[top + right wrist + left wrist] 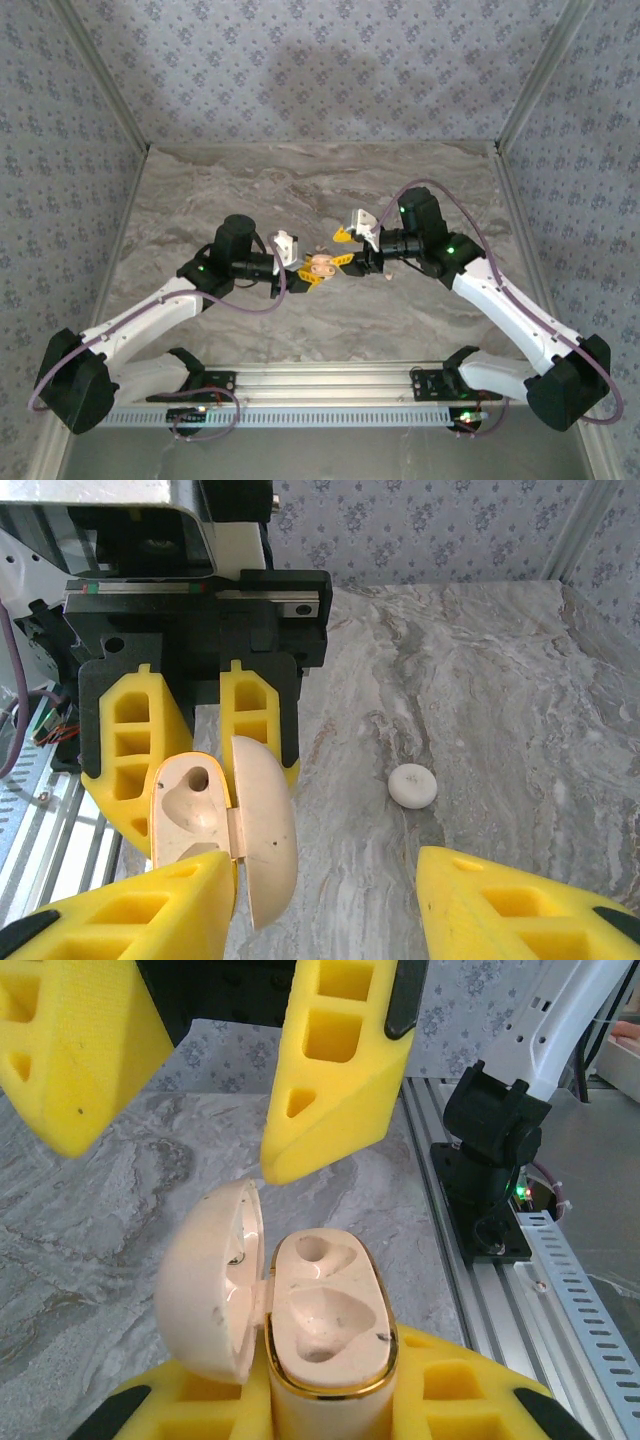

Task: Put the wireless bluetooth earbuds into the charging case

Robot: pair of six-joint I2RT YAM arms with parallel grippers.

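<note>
We have the charging case [300,1345] pinched upright in the left gripper [303,272], whose jaws are closed tight on its lower body. It sits above the middle of the table [200,190]. The lid [210,1280] is swung open to 9 o'clock in the left wrist view, and both hollows [318,1250] look empty. The right gripper [328,865] hangs just beside the case with its jaws well apart and nothing between them. One fingertip is close to the lid edge, but we cannot tell whether they touch.

One earbud [412,785] lies on the marble, at about 3 o'clock from the case in the right wrist view and clear of both grippers.

We judge the step in hand to be fetching that earbud with the right gripper. To do it well, we should:

- back away from the lid first, so that it is not knocked shut
- come down over the earbud with a finger on each side, at 9 and 3 o'clock of it
- close slowly, since a small smooth piece like this will likely squirt out under a hard or off-centre squeeze
- hold the left arm steady with the hollows facing up
- bring the earbud in from the open side, away from the lid, turned to match its hollow
</note>
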